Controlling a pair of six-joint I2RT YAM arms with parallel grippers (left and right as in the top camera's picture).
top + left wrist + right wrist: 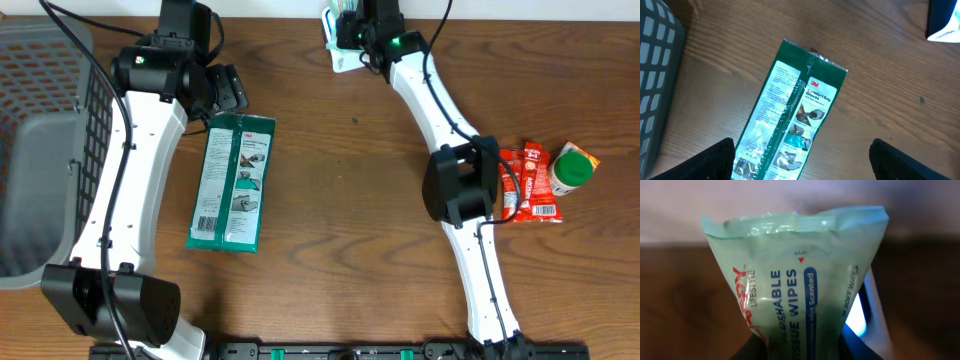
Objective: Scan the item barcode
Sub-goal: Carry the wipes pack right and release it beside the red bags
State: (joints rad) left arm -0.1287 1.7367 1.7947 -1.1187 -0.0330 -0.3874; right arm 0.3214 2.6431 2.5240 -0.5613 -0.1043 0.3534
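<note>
My right gripper (pixel 800 351) is shut on the lower end of a pale green pack of flushable wipes (pixel 795 275), held upright at the table's far edge (pixel 342 30). Right behind the pack, a white device with a blue glow (pixel 866 315) shows. No barcode shows on the side of the pack I can see. My left gripper (pixel 805 161) hangs open over a green 3M gloves package (pixel 792 117) lying flat on the table (pixel 232 183), without touching it. A barcode (pixel 746 167) is printed near that package's lower left corner.
A grey mesh basket (pixel 45 150) fills the left edge of the table. At the right lie red snack packets (pixel 528 185) and a green-lidded container (pixel 572 168). The right arm's elbow (pixel 458 185) stands mid-table.
</note>
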